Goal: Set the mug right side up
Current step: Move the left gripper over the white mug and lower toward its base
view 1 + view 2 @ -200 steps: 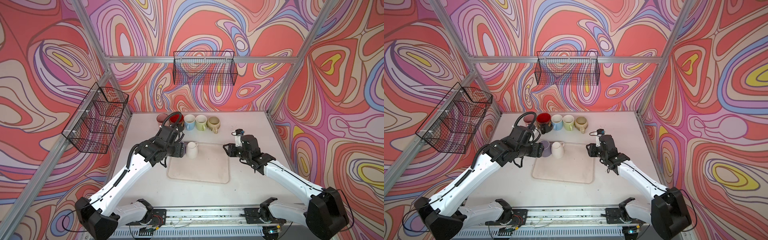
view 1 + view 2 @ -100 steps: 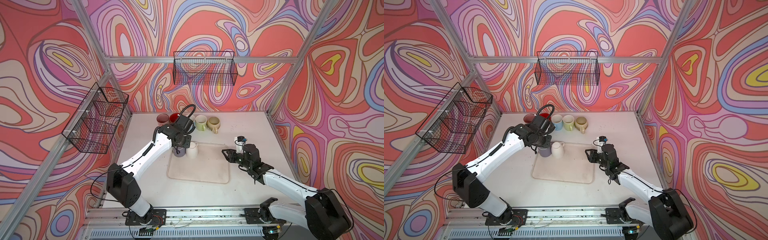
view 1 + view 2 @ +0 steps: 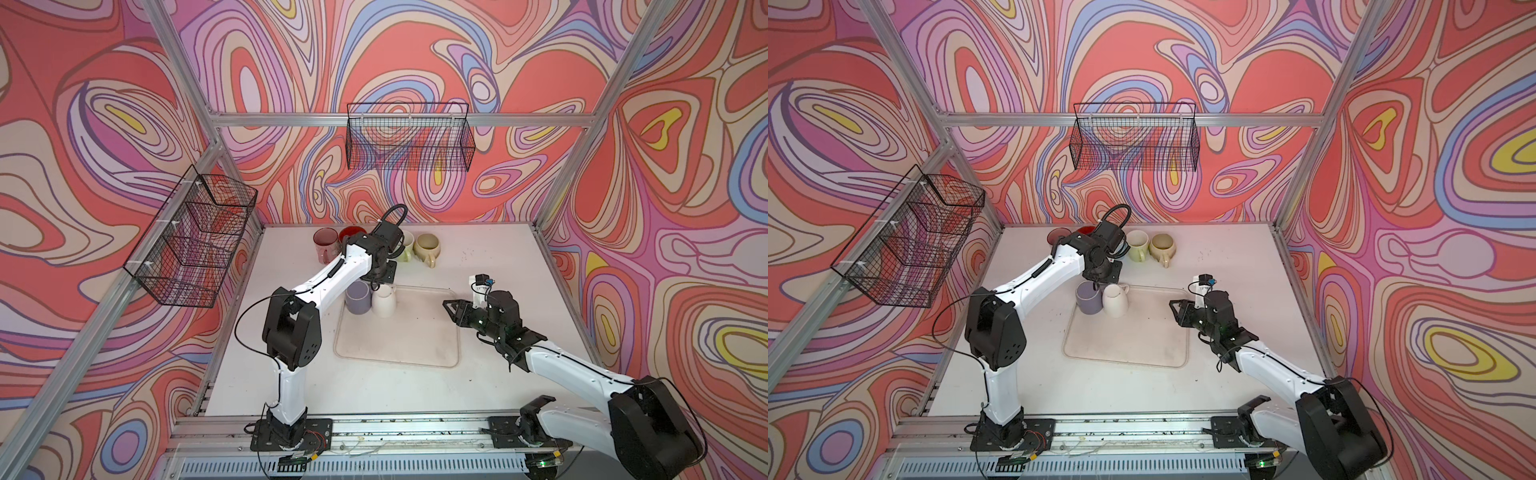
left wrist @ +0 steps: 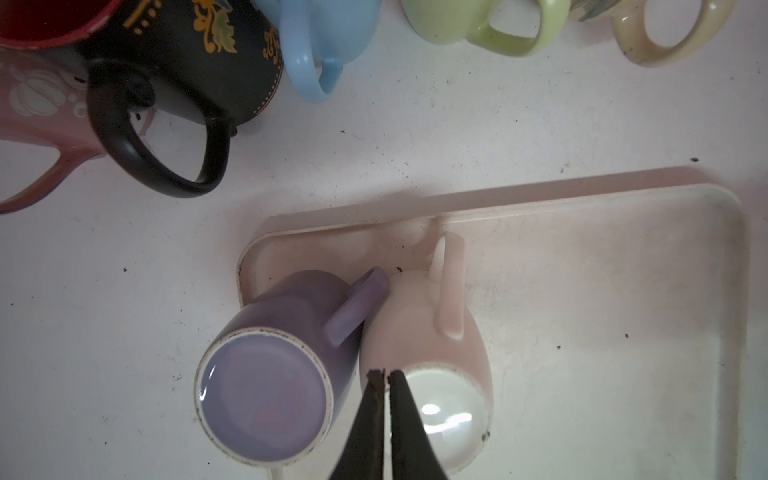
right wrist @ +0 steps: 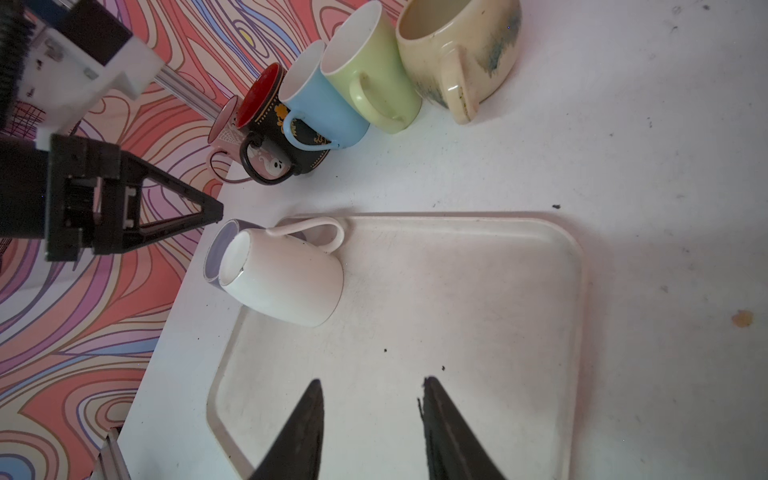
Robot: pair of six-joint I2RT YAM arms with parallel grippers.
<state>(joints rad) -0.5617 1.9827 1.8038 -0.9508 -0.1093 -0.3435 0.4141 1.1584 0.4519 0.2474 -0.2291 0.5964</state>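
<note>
Two mugs stand upside down, touching, in the tray's far left corner: a purple mug (image 3: 357, 298) (image 3: 1089, 299) (image 4: 266, 395) and a white mug (image 3: 384, 302) (image 3: 1115, 301) (image 4: 436, 328) (image 5: 286, 278). My left gripper (image 3: 375, 285) (image 3: 1097, 285) (image 4: 386, 374) (image 5: 208, 216) hangs just above them, shut and empty, its tips over the white mug's base edge beside the purple mug. My right gripper (image 3: 451, 309) (image 3: 1174, 309) (image 5: 372, 381) is open and empty over the right part of the pale tray (image 3: 395, 363) (image 3: 1125, 362) (image 4: 540, 191) (image 5: 577, 291).
Upright mugs stand in a row behind the tray: pink (image 3: 325, 245), black with a red inside (image 4: 199, 62), blue (image 4: 324, 33), green (image 3: 409, 249) and cream (image 3: 427, 247). Wire baskets hang on the back wall (image 3: 409, 141) and the left wall (image 3: 195, 237).
My left arm has lowered and swung over the two mugs, and its gripper has closed on nothing. My right gripper has barely moved, staying open.
</note>
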